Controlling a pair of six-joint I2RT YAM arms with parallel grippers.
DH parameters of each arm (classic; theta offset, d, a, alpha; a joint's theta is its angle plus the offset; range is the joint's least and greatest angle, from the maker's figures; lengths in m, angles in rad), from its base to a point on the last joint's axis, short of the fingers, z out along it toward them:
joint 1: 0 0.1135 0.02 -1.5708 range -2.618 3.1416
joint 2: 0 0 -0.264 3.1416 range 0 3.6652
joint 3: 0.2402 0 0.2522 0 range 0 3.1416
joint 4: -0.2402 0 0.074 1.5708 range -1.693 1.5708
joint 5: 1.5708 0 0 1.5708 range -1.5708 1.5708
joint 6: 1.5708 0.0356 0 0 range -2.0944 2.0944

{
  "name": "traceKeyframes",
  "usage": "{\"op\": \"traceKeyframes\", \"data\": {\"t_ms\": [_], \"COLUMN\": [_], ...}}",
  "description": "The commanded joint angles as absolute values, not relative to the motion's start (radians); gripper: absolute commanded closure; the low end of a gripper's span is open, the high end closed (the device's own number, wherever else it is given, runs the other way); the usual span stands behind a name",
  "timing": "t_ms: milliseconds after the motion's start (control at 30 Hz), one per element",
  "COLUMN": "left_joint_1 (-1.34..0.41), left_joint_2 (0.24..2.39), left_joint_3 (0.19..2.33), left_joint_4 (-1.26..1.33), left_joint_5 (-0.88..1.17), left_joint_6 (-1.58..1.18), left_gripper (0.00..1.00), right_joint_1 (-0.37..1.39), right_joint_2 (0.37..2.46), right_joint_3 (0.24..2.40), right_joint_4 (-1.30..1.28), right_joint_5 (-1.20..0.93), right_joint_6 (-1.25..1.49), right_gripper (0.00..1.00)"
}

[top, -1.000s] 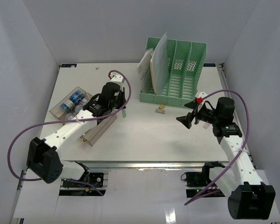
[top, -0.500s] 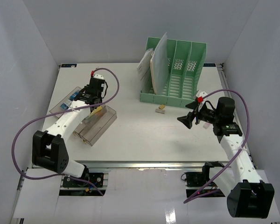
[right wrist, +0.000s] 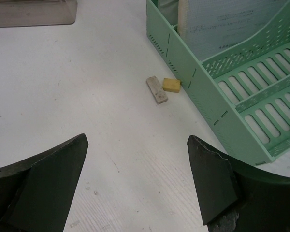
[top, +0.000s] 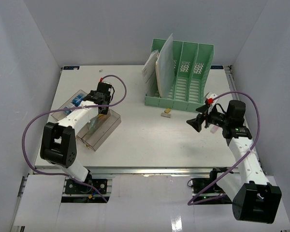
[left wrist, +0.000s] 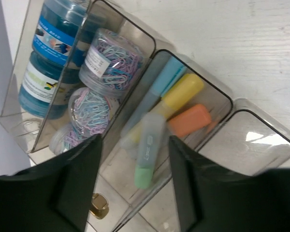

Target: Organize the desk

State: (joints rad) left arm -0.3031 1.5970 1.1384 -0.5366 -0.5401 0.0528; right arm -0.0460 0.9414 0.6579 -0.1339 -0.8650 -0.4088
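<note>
White desk (top: pixel 150 140): left end effector (left wrist: pixel 134 154) spread wide (over the tray (left wrist: pixel 226 98)), right end effector (right wrist: pixel 136 145) likewise.

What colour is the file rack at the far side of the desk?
The file rack is light green; the top external view shows it best.

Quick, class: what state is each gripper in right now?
Left gripper: open, empty, over the tray.
Right gripper: open, empty, above the desk.

White desk (top: pixel 150 140): green file rack (top: pixel 203 63), far centre; clear compartment tray (top: pixel 104 133), left; grey block (right wrist: pixel 156 90) and yellow block (right wrist: pixel 172 85), possibly erasers, side by side just beside the rack's front.
</note>
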Motion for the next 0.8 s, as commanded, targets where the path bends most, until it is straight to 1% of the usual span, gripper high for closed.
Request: {"op": "traceKeyframes", "data": {"t_ms": [0,33,133,200,300,367,433,500,600,733,767], "left_joint_1": [-0.299,-0.299,-0.299,-0.299,-0.299,-0.299,-0.299,-0.297,-0.295,-0.295,-0.295], "left_joint_2": [1.556,1.54,1.469,1.402,1.285,1.169,1.075,0.973,0.856,0.796,0.786], "left_joint_3": [1.138,1.141,1.143,1.137,1.086,0.995,0.904,0.799,0.681,0.617,0.601], "left_joint_4": [-0.512,-0.514,-0.513,-0.512,-0.448,-0.383,-0.297,-0.196,-0.133,-0.096,-0.093], "left_joint_5": [-0.468,-0.46,-0.382,-0.304,-0.153,-0.026,0.073,0.14,0.213,0.316,0.327], "left_joint_6": [0.02,0.013,-0.029,-0.053,-0.097,-0.128,-0.182,-0.251,-0.291,-0.316,-0.318], "left_gripper": [0.23,0.21,0.07,0.02,0.02,0.02,0.02,0.02,0.02,0.02,0.02], "right_joint_1": [-0.103,-0.111,-0.139,-0.143,-0.145,-0.153,-0.163,-0.172,-0.189,-0.198,-0.198], "right_joint_2": [0.959,0.96,0.968,0.981,1.014,1.058,1.1,1.149,1.227,1.348,1.374], "right_joint_3": [0.676,0.676,0.676,0.678,0.686,0.697,0.716,0.739,0.764,0.825,0.838], "right_joint_4": [-0.152,-0.153,-0.16,-0.158,-0.16,-0.187,-0.215,-0.237,-0.235,-0.24,-0.241], "right_joint_5": [-0.82,-0.802,-0.665,-0.492,-0.292,-0.178,-0.11,-0.043,0.037,0.065,0.07], "right_joint_6": [-0.418,-0.412,-0.376,-0.329,-0.237,-0.167,-0.112,-0.061,-0.025,-0.006,0.006], "right_gripper": [0.1,0.1,0.1,0.1,0.1,0.1,0.09,0.06,0.01,0.07,0.1]}}
